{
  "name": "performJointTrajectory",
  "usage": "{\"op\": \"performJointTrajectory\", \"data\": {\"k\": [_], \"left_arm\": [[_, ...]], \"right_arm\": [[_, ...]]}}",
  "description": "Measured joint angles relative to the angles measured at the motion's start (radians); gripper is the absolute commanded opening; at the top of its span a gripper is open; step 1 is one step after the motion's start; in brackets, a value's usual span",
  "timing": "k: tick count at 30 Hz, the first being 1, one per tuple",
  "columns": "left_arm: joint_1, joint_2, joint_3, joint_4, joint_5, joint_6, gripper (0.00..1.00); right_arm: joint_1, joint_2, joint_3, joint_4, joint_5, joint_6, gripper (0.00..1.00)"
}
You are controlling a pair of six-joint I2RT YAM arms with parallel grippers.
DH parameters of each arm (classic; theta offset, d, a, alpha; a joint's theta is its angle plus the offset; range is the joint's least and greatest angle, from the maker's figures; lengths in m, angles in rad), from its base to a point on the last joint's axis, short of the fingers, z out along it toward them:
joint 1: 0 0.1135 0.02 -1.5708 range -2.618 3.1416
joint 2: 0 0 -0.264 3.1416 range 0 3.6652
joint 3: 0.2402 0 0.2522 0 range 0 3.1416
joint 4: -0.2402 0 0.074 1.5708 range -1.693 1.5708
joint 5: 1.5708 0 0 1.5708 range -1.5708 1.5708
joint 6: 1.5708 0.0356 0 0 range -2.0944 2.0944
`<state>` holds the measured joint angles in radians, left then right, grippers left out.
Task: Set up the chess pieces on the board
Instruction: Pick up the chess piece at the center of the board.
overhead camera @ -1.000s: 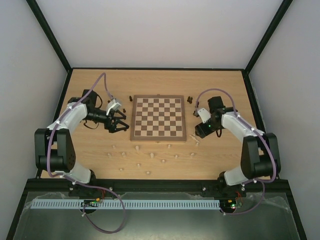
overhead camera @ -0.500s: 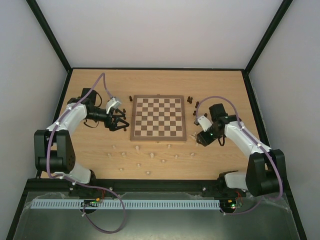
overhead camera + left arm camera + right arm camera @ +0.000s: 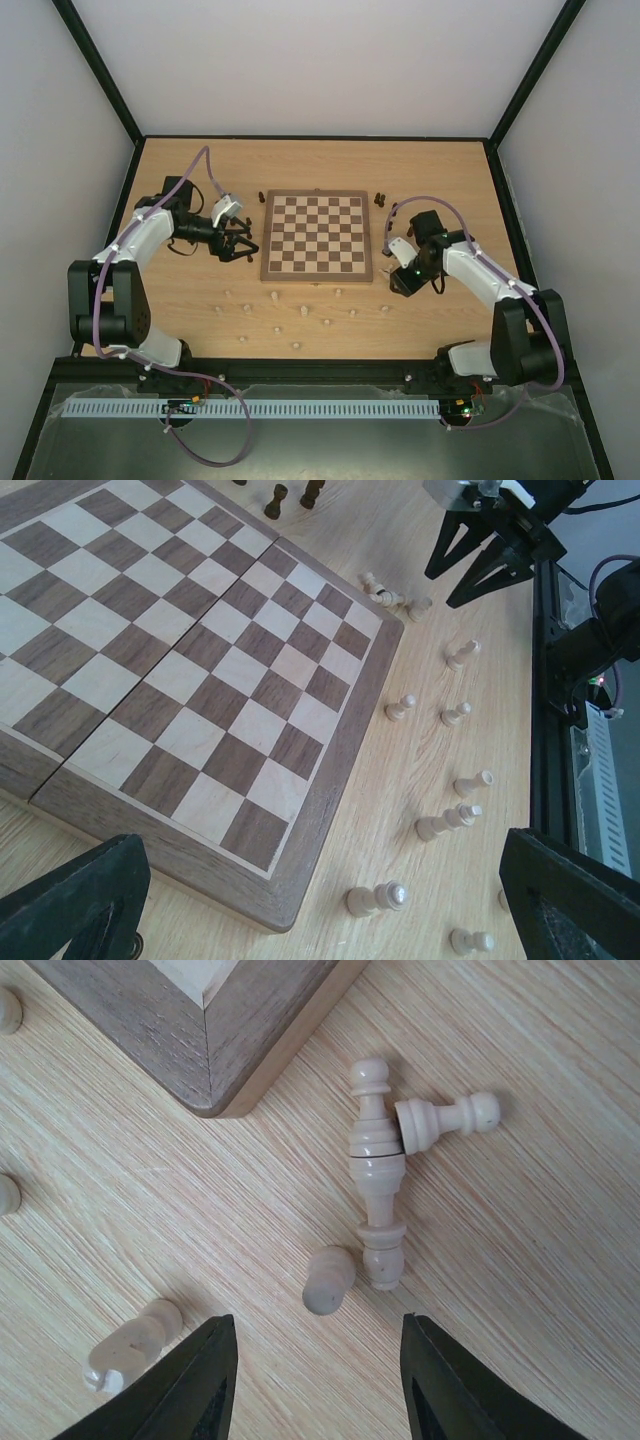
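The board (image 3: 315, 235) lies mid-table with bare squares. Pale chess pieces (image 3: 303, 311) are scattered on the table in front of it; dark ones (image 3: 380, 199) stand to its left and right. My left gripper (image 3: 240, 250) is open and empty by the board's left edge. In its wrist view the board's corner (image 3: 290, 880) and a pale piece (image 3: 378, 898) lie between the fingers (image 3: 80, 905). My right gripper (image 3: 397, 283) is open and empty over the board's near right corner. It hovers above a pale pawn (image 3: 328, 1280) and a cluster of fallen pale pieces (image 3: 378, 1170).
Dark pieces also stand by the board's back left corner (image 3: 262, 197). Another pale piece (image 3: 130, 1345) lies left of my right gripper's fingers (image 3: 195, 1385). The right gripper shows at the top of the left wrist view (image 3: 490, 540). Black frame posts bound the table.
My right gripper has moved nearer and slightly left, down to the pale pieces off the board's near right corner. My left gripper has shifted slightly away along the board's left edge.
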<state>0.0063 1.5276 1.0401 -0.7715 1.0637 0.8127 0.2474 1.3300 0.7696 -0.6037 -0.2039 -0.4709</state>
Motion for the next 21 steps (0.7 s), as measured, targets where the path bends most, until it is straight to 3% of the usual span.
{"op": "performJointTrajectory", "data": {"k": [21], "left_arm": [[0.0, 0.0, -0.006, 0.008, 0.001, -0.006, 0.99]], "right_arm": [[0.034, 0.088, 0.0, 0.051, 0.041, 0.028, 0.31]]}}
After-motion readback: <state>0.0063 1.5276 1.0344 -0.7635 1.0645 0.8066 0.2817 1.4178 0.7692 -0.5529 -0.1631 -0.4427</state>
